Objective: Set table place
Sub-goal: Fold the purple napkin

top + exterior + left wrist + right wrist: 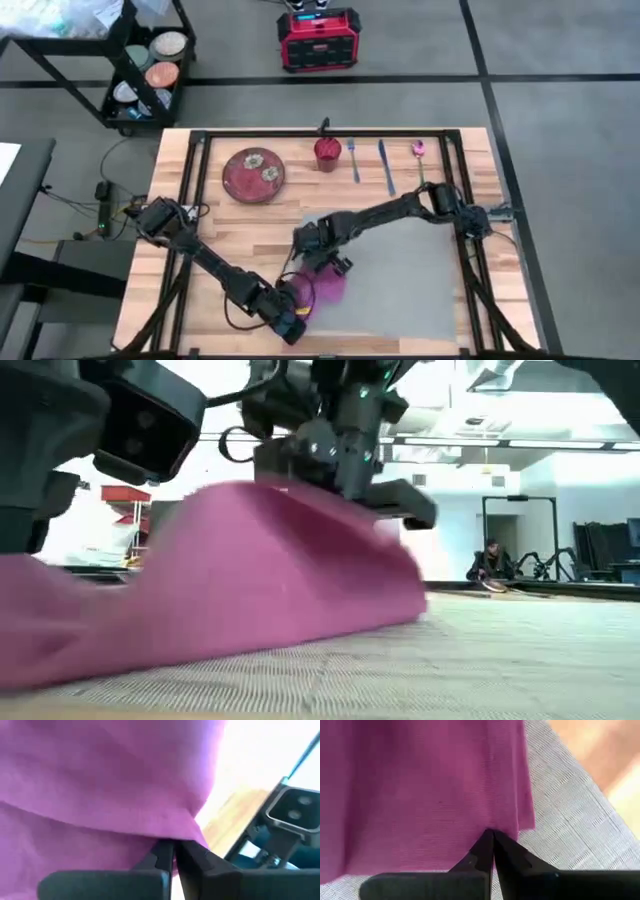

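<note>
You see the table (pixel 175 215), light planks: along its far edge lie a red plate (pixel 253 174), red cup (pixel 327 152), two blue utensils (pixel 368 160) and a pink one (pixel 419 152); the grey placemat (pixel 420 280) covers its near right part.

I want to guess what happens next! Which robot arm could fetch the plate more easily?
Probably neither yet: the left pincer and right pincer both pinch the pink napkin. Once free, the left, since the plate lies on its side.
</note>
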